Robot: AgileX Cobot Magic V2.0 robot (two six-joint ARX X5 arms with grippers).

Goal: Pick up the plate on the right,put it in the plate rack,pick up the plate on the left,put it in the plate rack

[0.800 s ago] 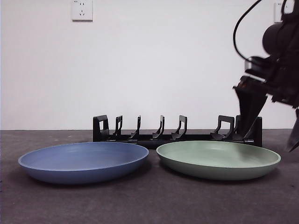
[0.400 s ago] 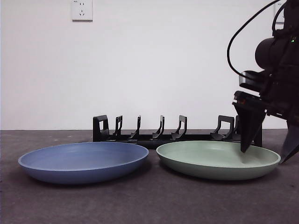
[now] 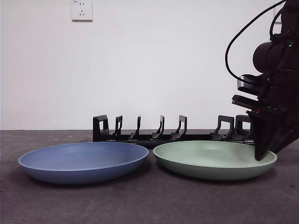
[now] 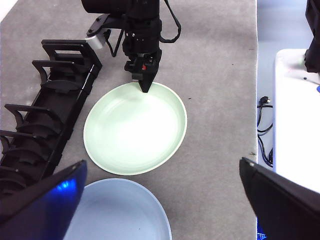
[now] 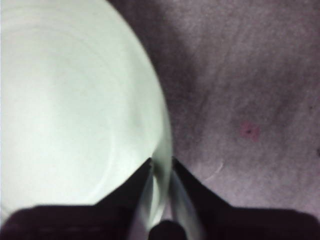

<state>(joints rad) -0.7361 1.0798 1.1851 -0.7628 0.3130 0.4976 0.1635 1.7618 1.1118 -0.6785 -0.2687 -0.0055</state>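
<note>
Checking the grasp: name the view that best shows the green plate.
Left wrist view: the whole green plate from above, right tool at its rim. Front view shows it edge-on; right wrist shows only a blurred rim section between the jaws.

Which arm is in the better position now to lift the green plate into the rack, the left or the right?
The right. Its claw already straddles the rim of the round pale green plate, jaws closing on it. The left claw hangs open, high above the table, away from that plate and the long black pronged plastic rack.
</note>
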